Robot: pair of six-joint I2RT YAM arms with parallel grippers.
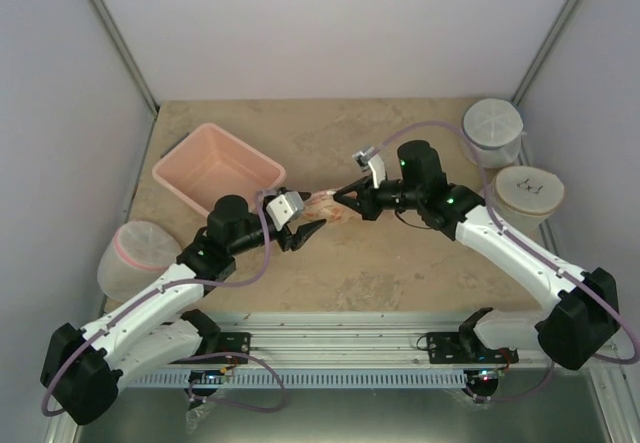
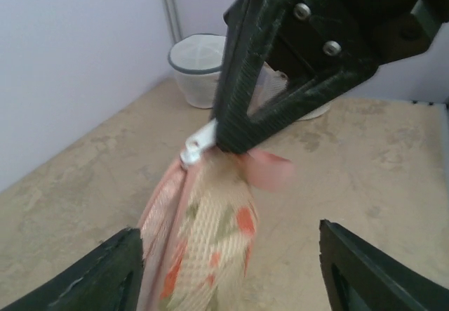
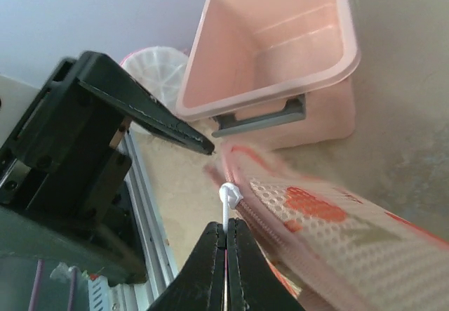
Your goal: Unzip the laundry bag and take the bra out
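the right gripper [image 3: 226, 235] is pinched tight on the zip pull [image 3: 229, 197] and the laundry bag [image 2: 210, 241] runs lengthwise from there in between the spread-open left gripper [image 2: 228, 262]

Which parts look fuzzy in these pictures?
Left wrist view: the laundry bag and its pink loop look soft, close to the lens; right wrist view: the bag's near edge blurs while the pink tub looks crisper; top view: even light, no glare.

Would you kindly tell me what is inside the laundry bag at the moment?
Only the patterned mesh outside of the laundry bag shows. The zip looks closed, with the right fingers pinching its white pull, so whatever is inside, the bra included, is covered.
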